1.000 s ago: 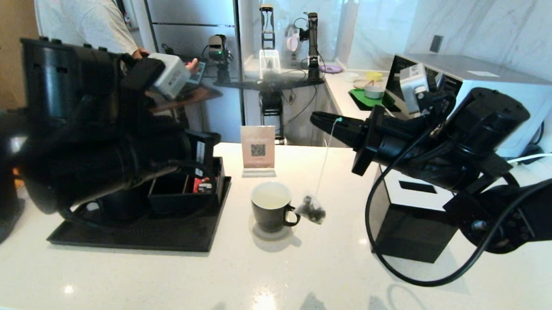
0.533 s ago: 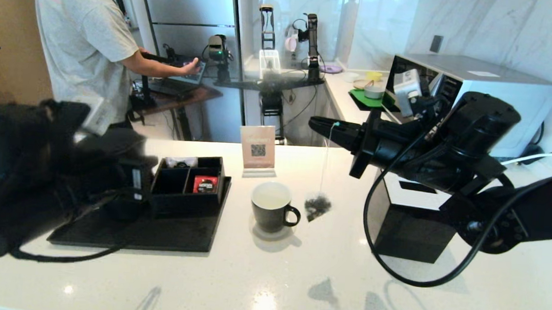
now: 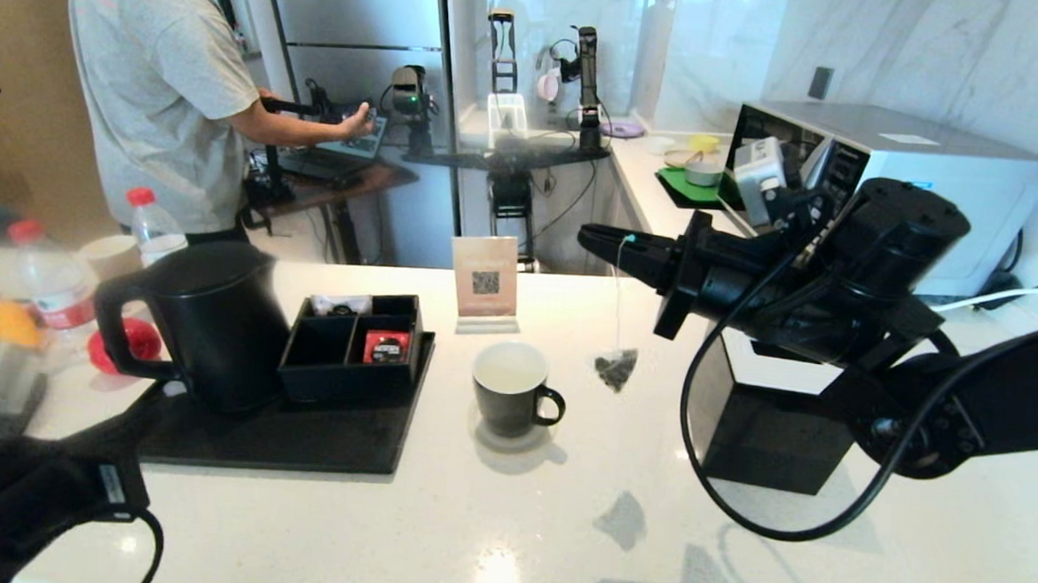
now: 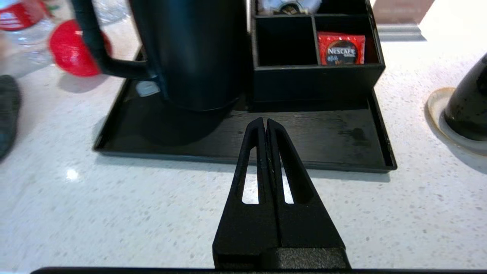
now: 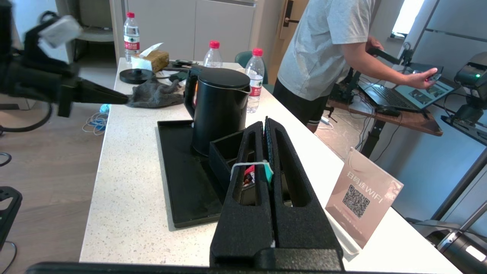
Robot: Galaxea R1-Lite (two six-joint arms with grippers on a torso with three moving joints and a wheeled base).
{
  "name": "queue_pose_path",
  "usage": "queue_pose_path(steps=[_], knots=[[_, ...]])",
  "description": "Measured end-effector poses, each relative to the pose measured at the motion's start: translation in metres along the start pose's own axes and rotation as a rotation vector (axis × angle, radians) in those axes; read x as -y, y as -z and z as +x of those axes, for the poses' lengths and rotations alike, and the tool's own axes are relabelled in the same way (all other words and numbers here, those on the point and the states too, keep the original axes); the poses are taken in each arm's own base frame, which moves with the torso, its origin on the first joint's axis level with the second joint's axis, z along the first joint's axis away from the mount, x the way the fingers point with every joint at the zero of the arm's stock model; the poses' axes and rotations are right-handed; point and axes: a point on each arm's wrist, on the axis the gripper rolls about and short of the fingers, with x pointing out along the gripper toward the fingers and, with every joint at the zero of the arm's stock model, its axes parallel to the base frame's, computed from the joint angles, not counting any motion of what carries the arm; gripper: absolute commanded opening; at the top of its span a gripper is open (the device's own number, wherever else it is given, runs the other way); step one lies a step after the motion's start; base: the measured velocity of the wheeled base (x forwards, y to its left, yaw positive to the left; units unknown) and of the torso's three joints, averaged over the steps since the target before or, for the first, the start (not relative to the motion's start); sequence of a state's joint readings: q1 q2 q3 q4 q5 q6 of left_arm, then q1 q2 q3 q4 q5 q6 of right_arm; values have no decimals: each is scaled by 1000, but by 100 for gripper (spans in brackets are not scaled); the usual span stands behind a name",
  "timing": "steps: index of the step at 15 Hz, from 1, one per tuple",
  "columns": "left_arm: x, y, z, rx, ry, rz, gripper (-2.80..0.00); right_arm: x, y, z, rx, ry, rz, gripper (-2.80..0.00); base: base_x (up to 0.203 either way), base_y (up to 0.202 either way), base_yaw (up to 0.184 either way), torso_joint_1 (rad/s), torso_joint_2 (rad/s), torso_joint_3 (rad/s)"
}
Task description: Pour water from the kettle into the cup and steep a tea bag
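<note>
The black kettle (image 3: 207, 320) stands upright, lid on, on the left part of the black tray (image 3: 298, 444). The black cup (image 3: 511, 399) sits right of the tray with pale water (image 3: 508, 373) inside. My right gripper (image 3: 586, 235) is high above the counter, shut on the teal tag (image 5: 266, 171) of the tea bag string. The tea bag (image 3: 615, 368) dangles just right of the cup, outside it and off the counter. My left gripper (image 4: 265, 122) is shut and empty, low at the tray's near edge, pulled back from the kettle (image 4: 190, 49).
A black organizer box (image 3: 352, 345) with a red sachet (image 4: 341, 48) stands beside the kettle. A QR sign (image 3: 484, 281) is behind the cup and a black box (image 3: 770, 416) is under my right arm. Bottles (image 3: 48, 289) and a red cap sit far left. A person (image 3: 157, 77) stands behind the counter.
My left arm has drawn back and down to the lower left, uncovering the kettle standing on the tray. The tea bag has risen and drifted right of the cup.
</note>
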State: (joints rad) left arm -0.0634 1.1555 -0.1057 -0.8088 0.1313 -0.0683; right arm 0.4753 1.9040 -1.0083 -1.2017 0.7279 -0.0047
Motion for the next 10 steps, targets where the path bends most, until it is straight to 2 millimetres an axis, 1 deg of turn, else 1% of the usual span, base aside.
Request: queue_pose_path(steps=[4,8,10], knots=[[-13,19,-30,11,-80,-14,-280,0,0,1,2,-8,-1,-280,0,0,0,0,0,0],[-17,36,-67,13,-93,-17,-280,1,6,2,-5,-3,4,-280,0,0,0,0,0,0],[-18,49,-85,11,-88,-18,-280,1,8,2,-11,-1,8,-280,0,0,0,0,0,0]])
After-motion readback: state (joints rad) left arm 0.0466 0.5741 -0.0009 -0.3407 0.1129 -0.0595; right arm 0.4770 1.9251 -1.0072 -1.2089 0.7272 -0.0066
